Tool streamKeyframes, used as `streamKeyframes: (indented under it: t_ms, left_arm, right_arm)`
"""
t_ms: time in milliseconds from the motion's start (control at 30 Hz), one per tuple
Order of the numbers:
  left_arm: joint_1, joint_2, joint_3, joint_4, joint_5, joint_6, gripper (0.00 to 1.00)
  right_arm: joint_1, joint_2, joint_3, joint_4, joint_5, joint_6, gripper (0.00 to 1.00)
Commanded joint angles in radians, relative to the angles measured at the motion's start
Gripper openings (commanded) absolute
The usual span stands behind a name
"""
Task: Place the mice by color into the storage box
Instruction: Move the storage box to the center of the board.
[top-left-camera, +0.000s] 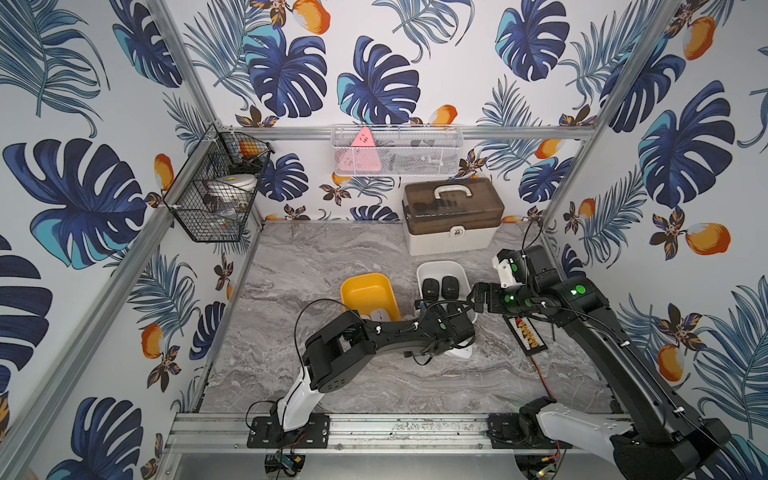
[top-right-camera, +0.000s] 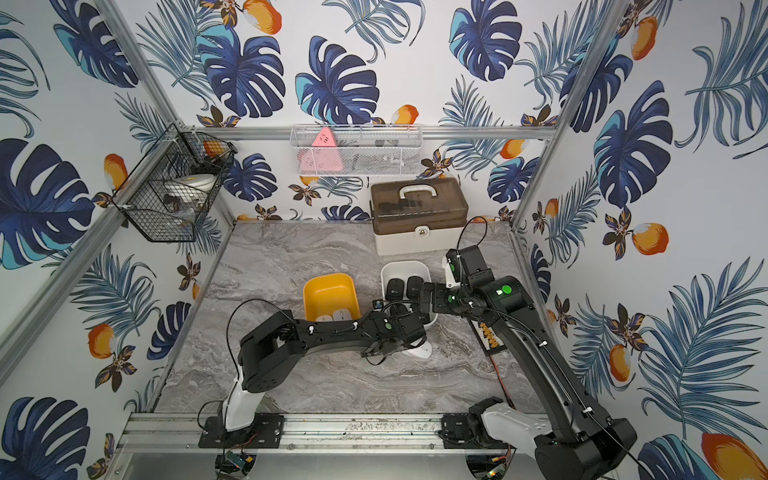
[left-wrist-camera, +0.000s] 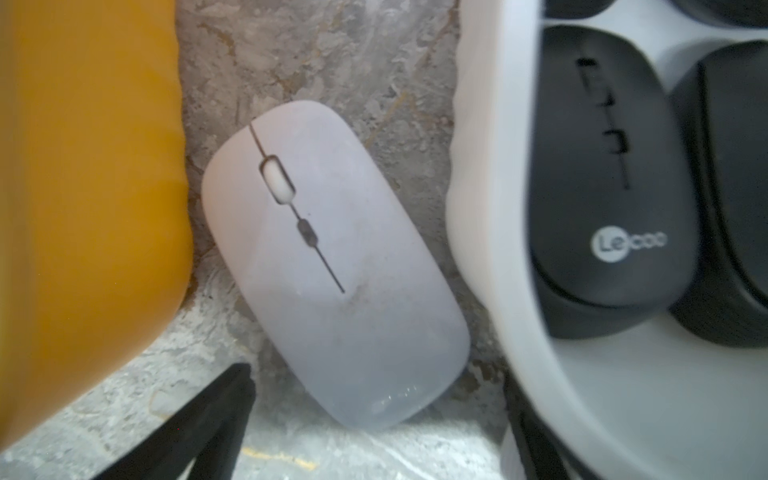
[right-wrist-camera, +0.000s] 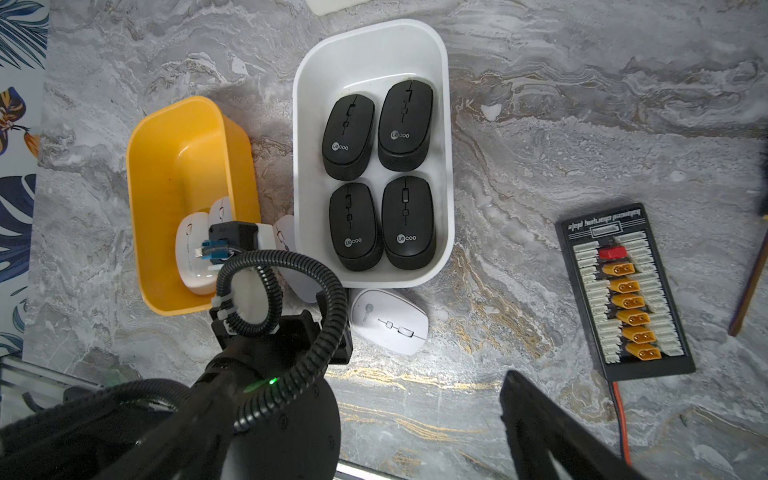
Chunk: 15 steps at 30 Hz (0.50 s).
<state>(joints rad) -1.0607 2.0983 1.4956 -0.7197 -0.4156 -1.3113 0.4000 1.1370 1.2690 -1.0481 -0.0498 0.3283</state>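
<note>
Two boxes stand side by side on the marble bench (top-left-camera: 311, 257) with a narrow gap between them. The white box (right-wrist-camera: 305, 166) holds four black mice (right-wrist-camera: 405, 124) in two rows of two, each printed "Lecoo" in white near its tail. The yellow box (right-wrist-camera: 149, 187) holds two white mice (right-wrist-camera: 193, 249) at its near end, partly hidden in the right wrist view by the left arm (top-left-camera: 374, 332) and its ribbed cable (right-wrist-camera: 328, 291).

A third white mouse (left-wrist-camera: 332, 266) lies on the bench in the gap, close to both box walls, wheel up. The left hand (left-wrist-camera: 376, 378) hangs over its tail end, fingers (left-wrist-camera: 208, 424) spread wide to either side and clear of the shell, gripping nothing. A fourth white mouse (right-wrist-camera: 388, 320) lies on the bench just beside the near short end of the white box, its round logo too small to read. In both top views the left arm covers the near ends of both boxes. The right hand (top-left-camera: 473, 298) hovers at the white box's right side, spread and empty.

Right of the boxes lies a black board (right-wrist-camera: 623, 291) headed "balanced charging plate", with a row of yellow plugs and one red one. At the back wall stands a case (top-left-camera: 453, 216) with a brown lid and white handle. Above it hangs a white mesh basket (top-left-camera: 397, 151), and a black wire basket (top-left-camera: 216, 187) hangs in the left corner.
</note>
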Motion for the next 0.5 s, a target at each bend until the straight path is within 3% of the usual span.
streamKeyframes:
  t_ms: [0, 467]
  left_arm:
    - [0.020, 0.000, -0.021, -0.004, -0.008, -0.045, 0.99]
    - [0.060, 0.010, 0.014, -0.012, -0.037, -0.045, 0.99]
  right_arm:
    - [0.000, -0.002, -0.008, 0.028, -0.008, -0.017, 1.00]
    - [0.000, 0.003, -0.034, 0.044, -0.036, -0.036, 1.00]
